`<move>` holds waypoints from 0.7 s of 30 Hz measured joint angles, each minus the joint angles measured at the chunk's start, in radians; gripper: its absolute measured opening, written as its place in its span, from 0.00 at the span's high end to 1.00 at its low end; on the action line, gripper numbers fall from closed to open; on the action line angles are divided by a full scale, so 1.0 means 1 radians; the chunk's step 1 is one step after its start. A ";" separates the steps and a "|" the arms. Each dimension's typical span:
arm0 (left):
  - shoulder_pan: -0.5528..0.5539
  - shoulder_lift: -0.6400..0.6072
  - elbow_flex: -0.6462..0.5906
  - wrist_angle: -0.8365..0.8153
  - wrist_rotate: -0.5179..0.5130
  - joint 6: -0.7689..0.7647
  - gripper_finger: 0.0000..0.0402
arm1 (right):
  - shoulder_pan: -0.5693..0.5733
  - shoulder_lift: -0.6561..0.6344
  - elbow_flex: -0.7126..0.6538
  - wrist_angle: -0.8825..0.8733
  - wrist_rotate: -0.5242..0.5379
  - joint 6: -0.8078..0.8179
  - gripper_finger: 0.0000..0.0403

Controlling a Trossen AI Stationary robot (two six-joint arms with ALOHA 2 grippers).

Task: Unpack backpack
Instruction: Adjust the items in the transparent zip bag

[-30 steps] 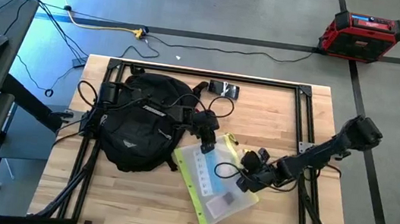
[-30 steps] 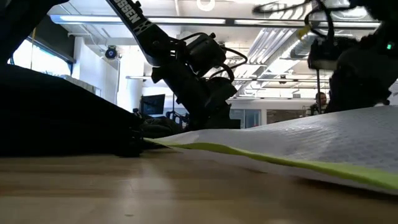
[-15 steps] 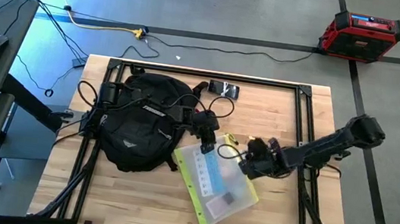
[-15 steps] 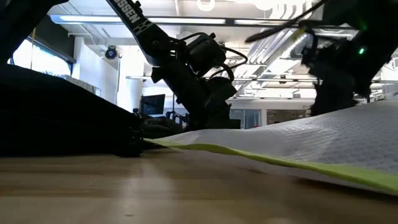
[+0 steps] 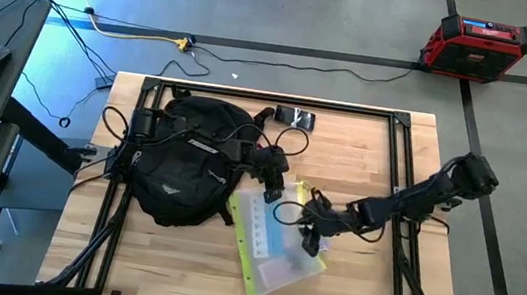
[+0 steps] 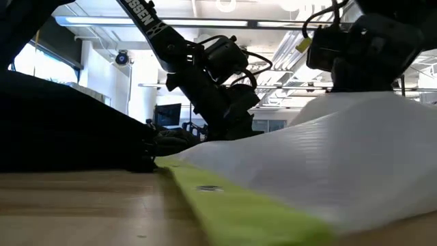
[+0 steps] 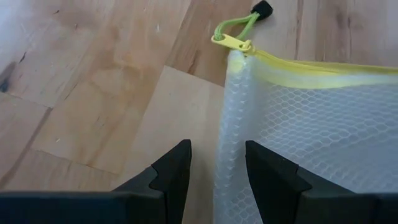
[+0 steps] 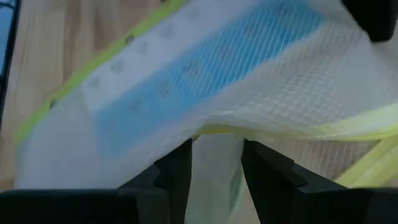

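Backpack (image 5: 184, 161) lies on the tabletop's (image 5: 364, 150) left half, partly under the left arm. Left gripper (image 7: 216, 163) is part open over the mesh pouch's (image 5: 272, 244) corner; right gripper (image 8: 216, 163) clamps its raised, folded edge. Pouch contents stay blurred.

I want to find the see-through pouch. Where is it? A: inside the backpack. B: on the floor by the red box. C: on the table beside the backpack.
C: the mesh pouch lies on the table, right of the black backpack.
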 joint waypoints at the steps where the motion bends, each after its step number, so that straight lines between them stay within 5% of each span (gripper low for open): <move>1: -0.001 0.000 0.000 0.000 0.000 0.014 0.67 | 0.001 -0.001 0.000 -0.001 0.002 0.008 0.69; 7: -0.006 0.000 0.000 -0.001 0.000 0.058 0.67 | 0.032 -0.065 0.000 -0.070 0.070 0.045 0.69; 12: -0.006 0.000 0.000 -0.001 0.000 0.058 0.67 | 0.071 -0.136 0.000 -0.325 0.200 0.233 0.69; 21: -0.006 0.000 0.000 -0.001 0.000 0.058 0.67 | 0.152 -0.080 0.000 -0.489 0.015 0.467 0.69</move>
